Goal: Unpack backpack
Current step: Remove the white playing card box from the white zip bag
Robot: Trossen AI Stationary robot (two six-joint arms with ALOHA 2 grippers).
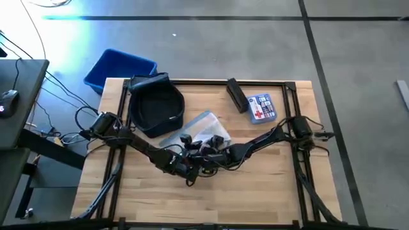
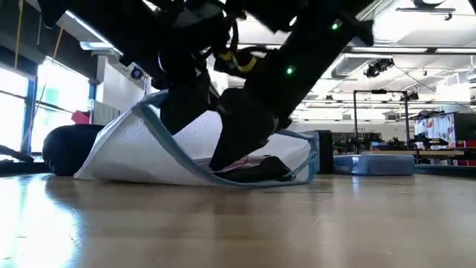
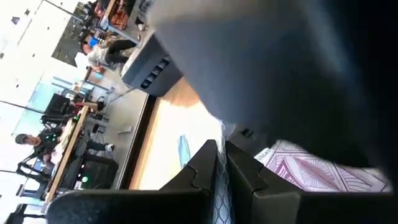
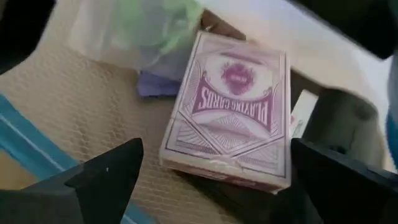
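The dark backpack [image 1: 153, 105] lies on the table's far left part, untouched by either gripper. At mid-table is a clear mesh pouch [image 1: 199, 130] with blue trim, its underside resting on the wood [image 2: 193, 175]. My left gripper [image 3: 221, 149] is shut on the pouch's edge and holds that side raised. My right gripper [image 4: 214, 152] reaches into the pouch's mouth, open. Its fingers stand on either side of a purple playing-card pack [image 4: 230, 112] without touching it. In the high view both grippers [image 1: 182, 165] [image 1: 208, 152] meet over the pouch. My left gripper pinches the pouch's mesh wall near its blue-trimmed edge [image 3: 221, 183] between its two fingers. In the low view that edge [image 2: 149, 112] is held up off the table, so the mouth gapes. The pouch's lower side stays on the wood.
A bright blue bin [image 1: 118, 69] stands beyond the table's far left corner. A black bar-shaped object [image 1: 236, 94] and a blue box with a red cross [image 1: 261, 107] lie at the far right. Other small items show inside the pouch [image 4: 158, 37]. The near half of the table [image 1: 204, 198] is bare wood.
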